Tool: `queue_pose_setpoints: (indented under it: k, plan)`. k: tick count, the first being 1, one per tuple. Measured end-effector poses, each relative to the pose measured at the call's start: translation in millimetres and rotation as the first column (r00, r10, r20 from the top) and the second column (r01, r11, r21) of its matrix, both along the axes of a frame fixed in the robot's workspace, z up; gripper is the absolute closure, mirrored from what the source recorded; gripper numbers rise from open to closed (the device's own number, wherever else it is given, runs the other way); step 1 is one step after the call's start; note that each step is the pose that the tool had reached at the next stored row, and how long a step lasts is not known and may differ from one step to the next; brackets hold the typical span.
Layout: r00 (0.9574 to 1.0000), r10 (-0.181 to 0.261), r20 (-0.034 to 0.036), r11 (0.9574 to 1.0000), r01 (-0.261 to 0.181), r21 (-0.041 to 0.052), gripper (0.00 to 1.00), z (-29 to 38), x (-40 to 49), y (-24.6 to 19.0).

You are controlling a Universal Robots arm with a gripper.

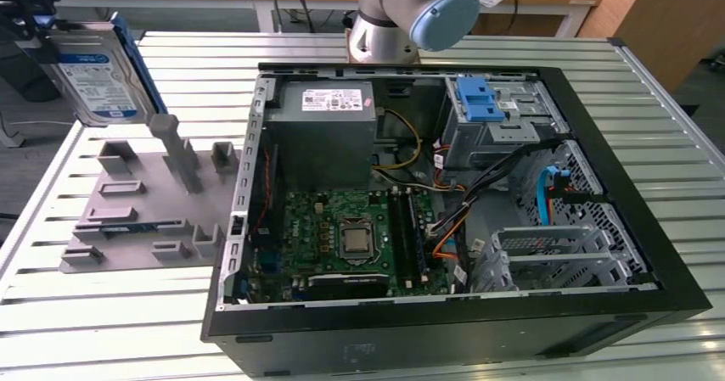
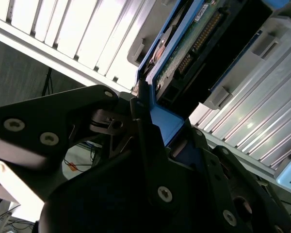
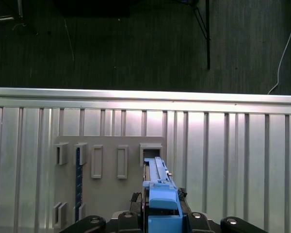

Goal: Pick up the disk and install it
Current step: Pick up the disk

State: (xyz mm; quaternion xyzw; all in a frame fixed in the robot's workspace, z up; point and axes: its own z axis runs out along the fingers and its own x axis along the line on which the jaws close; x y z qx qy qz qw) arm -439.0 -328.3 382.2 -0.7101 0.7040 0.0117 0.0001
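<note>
The disk (image 1: 97,75), silver with a white-and-blue label and a blue frame, hangs upright in the air at the exterior view's far left, above the grey holder block (image 1: 148,198). My gripper (image 1: 43,35) is shut on its upper end. The second wrist view shows the black fingers (image 2: 140,121) clamped on the blue frame, and the disk's green circuit-board side (image 2: 194,41) beyond them. In the first wrist view the disk's blue edge (image 3: 160,196) stands over the holder block (image 3: 104,187), just above one of its slots.
An open black computer case (image 1: 634,186) lies to the exterior view's right of the holder, with a grey power-supply box (image 1: 328,131), a motherboard (image 1: 351,237) and a blue-latched drive cage (image 1: 481,101). The arm's base (image 1: 391,25) stands behind it. The slatted table's edge (image 3: 145,94) borders dark floor.
</note>
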Motion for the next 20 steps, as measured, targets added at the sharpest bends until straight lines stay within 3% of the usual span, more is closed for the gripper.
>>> queue_pose_setpoints:
  k: [20]
  plan:
    - [1.0000, 0.000, 0.0000, 1.0000, 0.000, 0.0000, 0.64, 8.5, 0.0, 0.0]
